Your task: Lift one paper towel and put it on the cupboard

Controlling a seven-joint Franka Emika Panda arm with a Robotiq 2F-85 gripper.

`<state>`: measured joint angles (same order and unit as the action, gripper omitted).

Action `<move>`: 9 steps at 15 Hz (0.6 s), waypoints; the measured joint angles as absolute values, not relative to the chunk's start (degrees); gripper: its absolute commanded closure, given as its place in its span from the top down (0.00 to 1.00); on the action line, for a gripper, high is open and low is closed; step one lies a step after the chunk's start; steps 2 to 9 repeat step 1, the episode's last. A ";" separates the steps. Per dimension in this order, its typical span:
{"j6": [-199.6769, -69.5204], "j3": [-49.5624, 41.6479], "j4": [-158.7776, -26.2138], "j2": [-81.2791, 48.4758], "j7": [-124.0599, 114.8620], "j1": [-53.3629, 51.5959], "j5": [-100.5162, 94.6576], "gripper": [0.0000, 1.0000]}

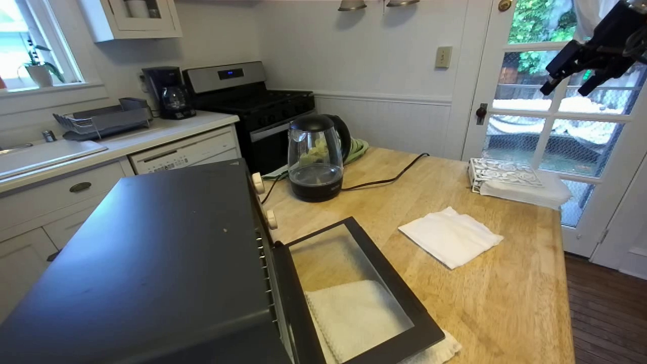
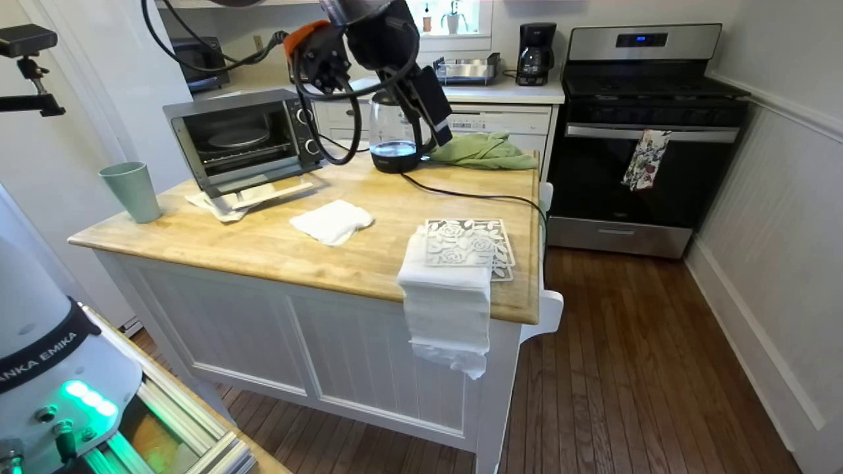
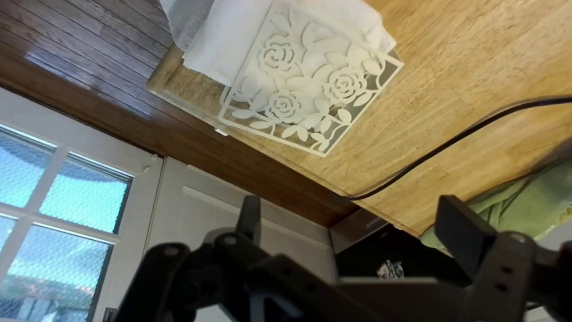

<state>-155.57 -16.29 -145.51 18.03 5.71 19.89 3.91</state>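
Observation:
The paper towel [image 1: 451, 237] is a thin white square lying flat on the honey-coloured top of the cupboard [image 1: 525, 293]. It also lies there in an exterior view [image 2: 332, 222], between the toaster oven and the towel bundle. It is out of the wrist view, where the cupboard top [image 3: 447, 103] fills the upper right. My gripper [image 1: 565, 91] is open and empty, held well above the cupboard top. It also shows in an exterior view [image 2: 433, 139]. In the wrist view its fingers [image 3: 348, 203] are wide apart with nothing between them.
A thicker white towel bundle [image 2: 444, 296] sits in a white rose-pattern holder [image 3: 308, 80] and hangs over the edge. The toaster oven [image 1: 167, 253] has its door down. A glass kettle [image 1: 316, 174], black cord [image 3: 424, 156], green cloth [image 2: 484, 151] and green cup [image 2: 132, 191] stand around.

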 measured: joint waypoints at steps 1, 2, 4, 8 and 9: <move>-155.58 -16.29 -145.51 18.09 5.71 19.89 3.91 1.00; -155.58 -16.29 -145.51 18.09 5.71 19.89 3.91 1.00; -155.58 -16.29 -145.51 18.09 5.71 19.89 3.91 1.00; -155.58 -16.29 -145.51 18.09 5.71 19.89 3.91 1.00; -155.58 -16.29 -145.51 18.09 5.71 19.89 3.91 1.00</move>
